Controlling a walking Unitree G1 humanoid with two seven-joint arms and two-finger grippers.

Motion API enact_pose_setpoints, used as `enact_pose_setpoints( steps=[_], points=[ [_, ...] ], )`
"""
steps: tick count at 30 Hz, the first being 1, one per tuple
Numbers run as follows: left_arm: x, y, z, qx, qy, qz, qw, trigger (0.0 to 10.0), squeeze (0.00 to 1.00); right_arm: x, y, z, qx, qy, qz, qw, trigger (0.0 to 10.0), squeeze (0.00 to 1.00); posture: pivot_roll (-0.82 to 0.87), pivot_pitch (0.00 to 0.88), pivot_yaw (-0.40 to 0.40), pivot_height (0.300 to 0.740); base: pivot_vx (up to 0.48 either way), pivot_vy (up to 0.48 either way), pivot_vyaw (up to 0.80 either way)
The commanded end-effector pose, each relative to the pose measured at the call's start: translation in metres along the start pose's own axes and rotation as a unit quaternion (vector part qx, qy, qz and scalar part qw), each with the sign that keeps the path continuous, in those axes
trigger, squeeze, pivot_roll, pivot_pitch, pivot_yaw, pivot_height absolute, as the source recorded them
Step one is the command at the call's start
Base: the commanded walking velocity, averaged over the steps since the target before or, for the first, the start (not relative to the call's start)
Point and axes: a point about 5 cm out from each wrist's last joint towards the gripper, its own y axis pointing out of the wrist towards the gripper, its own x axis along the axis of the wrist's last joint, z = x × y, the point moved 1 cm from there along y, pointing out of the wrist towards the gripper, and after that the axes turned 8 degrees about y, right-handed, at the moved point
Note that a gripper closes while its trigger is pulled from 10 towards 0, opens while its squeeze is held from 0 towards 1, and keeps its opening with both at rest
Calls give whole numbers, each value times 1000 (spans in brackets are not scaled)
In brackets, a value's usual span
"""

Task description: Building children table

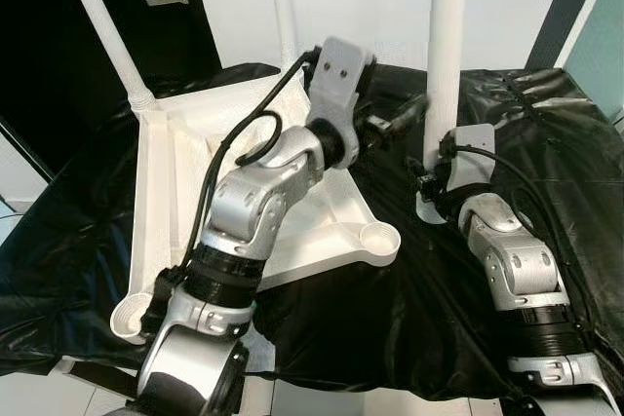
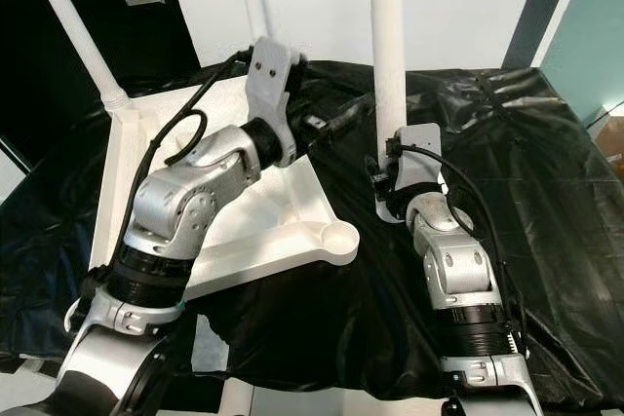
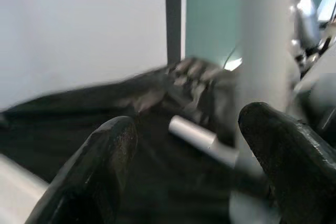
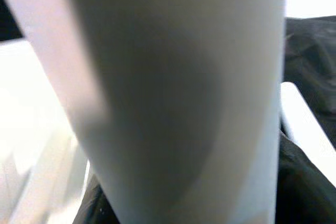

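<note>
White plastic is lying upside down on the black sheet (image 1: 546, 133): the tabletop (image 1: 166, 172), with two legs already standing in its far corners and an empty socket (image 1: 378, 237) at the near corner. I'm holding my right gripper (image 1: 429, 174) at the base of the loose leg (image 1: 447, 36), which is standing upright on the sheet just beside the tabletop, though I cannot tell how its fingers are set. My left gripper (image 3: 194, 171) is reaching across the tabletop with fingers spread wide, one fingertip (image 3: 283, 145) nearing that same leg.
</note>
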Motion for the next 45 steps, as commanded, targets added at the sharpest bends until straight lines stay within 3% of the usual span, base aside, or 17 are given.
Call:
enact_pose_setpoints(
  steps=[1, 9, 12, 19, 29, 30, 34, 35, 36, 38, 39, 40, 41, 42, 43, 44, 45],
  points=[
    [-7, -8, -2, -32, 17, 7, 999, 10000, 0, 4, -4, -5, -17, 17, -24, 999, 10000, 0, -79, 2, 48, 740, 0, 0, 0],
    [-39, -35, 1, -42, 43, 56, 997, 10000, 0, 0, -13, -14, -45, 34, -38, 998, 10000, 0, -72, 16, 46, 740, 0, 0, 0],
    [-66, -60, 1, -57, 62, 113, 990, 10000, 0, -6, -18, -20, -56, 26, -27, 998, 10000, 0, -68, 24, 42, 740, 0, 0, 0],
    [-90, -90, -4, -94, 67, 176, 977, 10000, 0, -8, -19, -22, -55, 17, -23, 998, 10000, 0, -55, 29, 29, 740, 0, 0, 0],
    [-106, -110, -5, -115, 83, 221, 965, 9608, 0, -6, -17, -25, -53, 7, -22, 998, 10000, 0, -54, 30, 19, 740, 0, 0, 0],
    [-107, -113, -6, -120, 80, 226, 963, 4314, 0, -7, -17, -26, -53, 4, -21, 998, 10000, 0, -51, 29, 18, 740, 0, 0, 0],
    [-112, -118, -8, -130, 81, 238, 959, 3490, 0, -7, -17, -26, -53, 2, -20, 998, 10000, 0, -49, 28, 18, 740, 0, 0, 0],
    [-118, -124, -11, -141, 89, 256, 952, 2706, 0, -7, -16, -25, -51, 1, -19, 998, 10000, 0, -46, 26, 17, 740, 0, 0, 0],
    [-120, -126, -12, -143, 93, 262, 950, 824, 0, -7, -15, -25, -51, 0, -19, 999, 10000, 0, -46, 26, 17, 740, 0, 0, 0],
    [-122, -127, -14, -145, 95, 267, 948, 353, 0, -7, -15, -24, -50, -1, -18, 999, 10000, 0, -46, 24, 17, 740, 0, 0, 0],
    [-125, -128, -15, -146, 92, 271, 947, 1569, 0, -7, -15, -24, -49, -1, -18, 999, 10000, 0, -46, 23, 17, 740, 0, 0, 0],
    [-125, -128, -15, -146, 92, 271, 947, 1569, 0, -7, -15, -24, -49, -1, -18, 999, 10000, 0, -46, 23, 17, 740, 0, 0, 0],
    [-126, -128, -18, -154, 94, 270, 946, 0, 0, -7, -15, -24, -48, -2, -18, 999, 10000, 0, -48, 23, 17, 740, 0, 0, 0],
    [-126, -128, -18, -154, 94, 270, 946, 0, 0, -7, -15, -24, -48, -2, -18, 999, 10000, 0, -48, 23, 17, 740, 0, 0, 0],
    [-125, -127, -18, -151, 91, 266, 948, 4706, 0, -7, -15, -24, -48, -3, -18, 999, 10000, 0, -48, 23, 16, 740, 0, 0, 0],
    [-125, -127, -18, -151, 91, 266, 948, 4706, 0, -7, -15, -24, -48, -3, -18, 999, 10000, 0, -48, 23, 16, 740, 0, 0, 0],
    [-121, -126, -21, -159, 84, 253, 951, 10000, 0, -7, -15, -24, -47, -5, -17, 999, 10000, 0, -49, 21, 17, 740, 0, 0, 0]
  ],
)
